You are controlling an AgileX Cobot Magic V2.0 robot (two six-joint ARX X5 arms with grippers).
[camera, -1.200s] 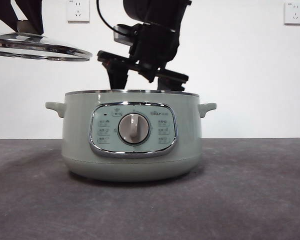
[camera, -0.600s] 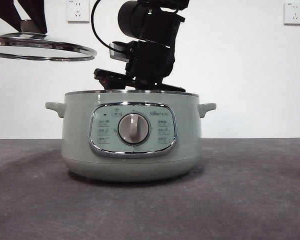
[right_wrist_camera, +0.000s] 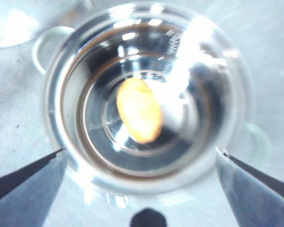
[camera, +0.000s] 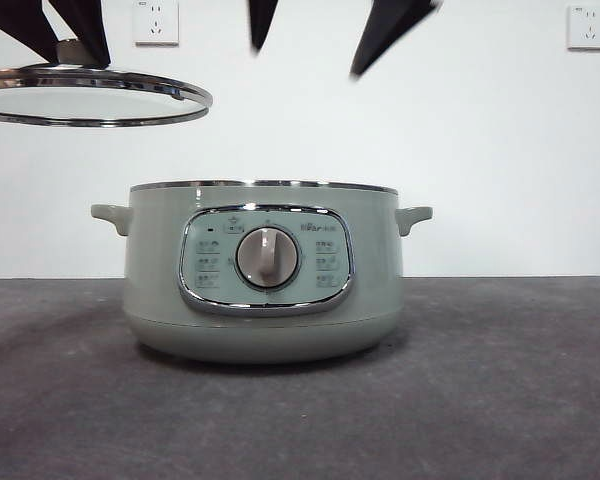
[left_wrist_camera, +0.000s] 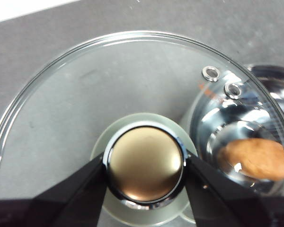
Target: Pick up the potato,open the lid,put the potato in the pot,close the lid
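The sage-green pot stands open in the middle of the table. The orange-brown potato lies on the pot's shiny steel bottom; it also shows in the left wrist view through the glass. My left gripper is shut on the knob of the clear glass lid and holds it level in the air, up and to the left of the pot. My right gripper is open and empty, high above the pot, with its jaws spread wide.
Two wall sockets sit on the white wall behind. The dark grey table spreads in front of and beside the pot.
My right gripper has risen out of the pot to the top of the picture, empty. The lid has shifted a little to the right in my left gripper.
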